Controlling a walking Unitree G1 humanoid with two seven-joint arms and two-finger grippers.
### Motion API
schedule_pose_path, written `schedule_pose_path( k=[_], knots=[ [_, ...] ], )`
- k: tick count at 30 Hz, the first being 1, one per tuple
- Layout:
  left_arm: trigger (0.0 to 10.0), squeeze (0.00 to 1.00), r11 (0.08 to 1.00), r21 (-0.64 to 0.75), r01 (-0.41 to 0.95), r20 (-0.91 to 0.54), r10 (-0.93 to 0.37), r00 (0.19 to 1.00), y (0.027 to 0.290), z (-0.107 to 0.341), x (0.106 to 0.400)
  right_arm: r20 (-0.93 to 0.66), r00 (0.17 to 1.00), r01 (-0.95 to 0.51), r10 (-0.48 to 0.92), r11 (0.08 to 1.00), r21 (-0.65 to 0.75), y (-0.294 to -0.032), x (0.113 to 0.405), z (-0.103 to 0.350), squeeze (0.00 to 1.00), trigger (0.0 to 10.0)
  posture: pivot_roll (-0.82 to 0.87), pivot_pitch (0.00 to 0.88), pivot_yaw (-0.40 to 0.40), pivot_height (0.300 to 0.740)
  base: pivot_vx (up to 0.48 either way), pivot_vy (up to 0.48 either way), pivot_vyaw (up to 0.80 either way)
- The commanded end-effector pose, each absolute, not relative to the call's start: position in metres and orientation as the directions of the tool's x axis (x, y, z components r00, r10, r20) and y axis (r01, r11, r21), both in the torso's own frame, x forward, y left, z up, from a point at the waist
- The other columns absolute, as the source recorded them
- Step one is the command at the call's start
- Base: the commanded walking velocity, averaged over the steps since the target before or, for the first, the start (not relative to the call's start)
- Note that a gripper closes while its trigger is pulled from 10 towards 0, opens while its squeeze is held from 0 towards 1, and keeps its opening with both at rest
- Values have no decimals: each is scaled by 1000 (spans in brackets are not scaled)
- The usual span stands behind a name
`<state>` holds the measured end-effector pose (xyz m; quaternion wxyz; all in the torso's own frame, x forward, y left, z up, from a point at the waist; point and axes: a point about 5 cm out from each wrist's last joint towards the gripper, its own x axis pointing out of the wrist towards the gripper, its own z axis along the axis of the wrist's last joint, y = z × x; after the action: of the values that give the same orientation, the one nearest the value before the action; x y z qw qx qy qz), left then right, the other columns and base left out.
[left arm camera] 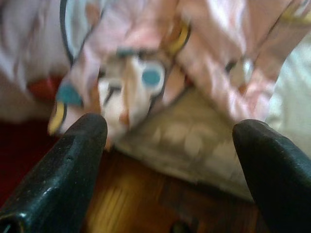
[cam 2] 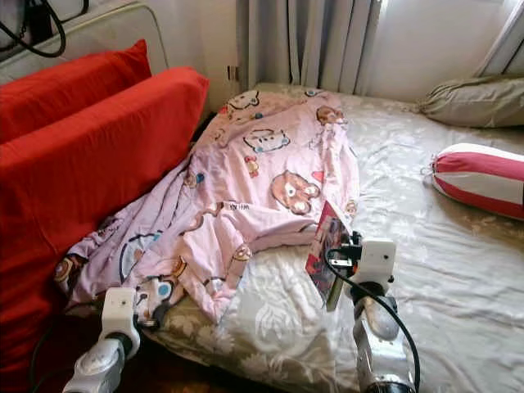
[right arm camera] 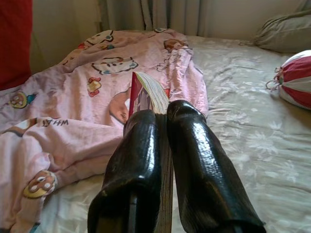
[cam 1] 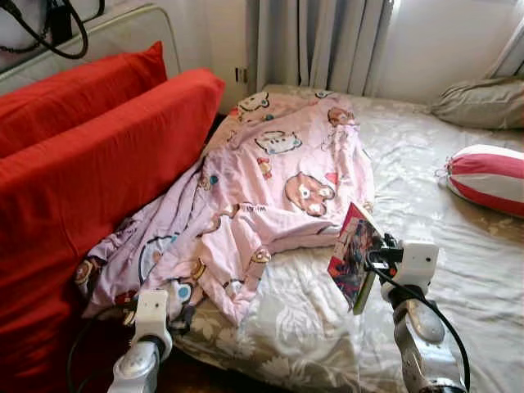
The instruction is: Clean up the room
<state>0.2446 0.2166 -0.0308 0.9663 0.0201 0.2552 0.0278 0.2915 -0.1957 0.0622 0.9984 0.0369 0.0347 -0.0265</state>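
Right gripper [right arm camera: 163, 114] pinches a book [cam 1: 354, 255] above the bed [cam 1: 426, 246], left gripper [left arm camera: 167, 145] gapes empty by the near edge; pink blanket [cam 1: 270, 180] still rumpled, tidying barely begun.

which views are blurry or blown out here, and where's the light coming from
Left wrist view: soft and smeared, the quilt and the left hand with its open fingers out of focus. Right wrist view: sharp, with glare on the glossy fingers of the right hand shut on the book. Eye views: sharp, daylight washing out the curtain and pale wall top right; floor under the bed edge in shadow.
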Motion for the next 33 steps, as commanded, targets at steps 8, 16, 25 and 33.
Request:
schedule_pose_path(
  k=[8, 16, 25, 33],
  knots=[
    [10000, 0, 995, 76, -63, -601, 97, 793, 223, -49, 223, -48, 993, 110, -106, 991, 77, -202, 295, 67, 0, 10000, 36, 0, -24, 740, 0, 0, 0],
    [10000, 0, 994, 99, -52, -608, 102, 787, 223, -49, 224, -46, 994, 105, -102, 991, 80, -198, 298, 70, 0, 10000, 34, 0, -20, 740, 0, 0, -684],
    [10000, 0, 995, 96, -38, -610, 89, 787, 219, -49, 225, -40, 995, 93, -90, 992, 84, -195, 300, 71, 0, 10000, 34, 0, -20, 740, 0, -343, -769],
    [10000, 0, 995, 95, -43, -610, 93, 787, 219, -49, 224, -35, 993, 116, -113, 989, 93, -197, 301, 72, 0, 10000, 36, 0, -23, 740, 0, -477, -337]
  ],
)
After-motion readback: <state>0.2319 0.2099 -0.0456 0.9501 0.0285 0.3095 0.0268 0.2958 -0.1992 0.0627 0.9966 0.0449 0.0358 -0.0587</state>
